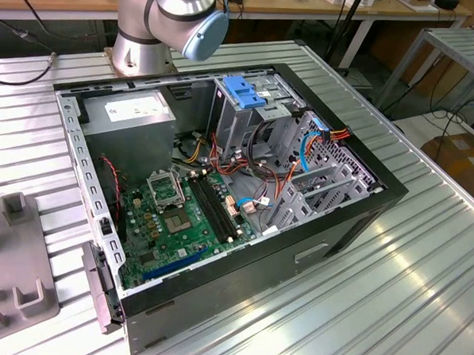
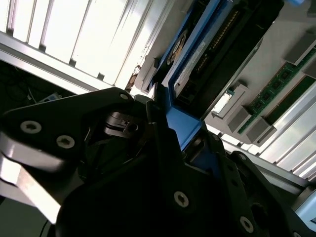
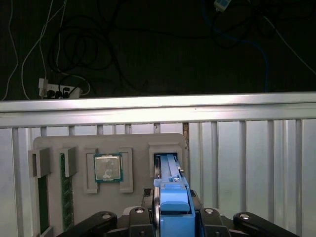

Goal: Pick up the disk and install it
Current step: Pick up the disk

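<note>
In the exterior view you have the silver arm with its pale blue joint cap [image 1: 162, 22] standing behind an open black desktop computer case [image 1: 296, 260] that lies on the ribbed aluminium table [image 1: 421, 298]. Inside the case you can see the green motherboard [image 1: 171, 222] and a bright blue plastic latch [image 1: 245, 90] on top of the metal drive cage. A flat grey parts tray [image 1: 17, 269] sits at the exterior view's left edge, apart from the case.

In the second wrist view your black two-fingered gripper [image 2: 173, 131] is pinching the disk [image 2: 212, 54], a flat grey-metal hard drive in a bright blue plastic carrier rail. The blue rail runs straight between the fingers [image 2: 153, 116], which press on it from both sides, and the drive body reaches out ahead of the fingertips. Two green memory sticks [image 2: 276, 91] lie in the tray well beyond the drive, off to one side of the gripper.

In the first wrist view the disk [image 3: 173, 197] stands on edge directly ahead of the gripper, its far end at a rectangular pocket of the tray [image 3: 133, 143]. You cannot tell whether it is seated there or lifted clear. A square silver processor chip [image 3: 107, 168] rests in the pocket just beside the disk, and a memory stick farther off. Past the table's edge, loose cables [image 3: 98, 49] lie on a dark floor.
</note>
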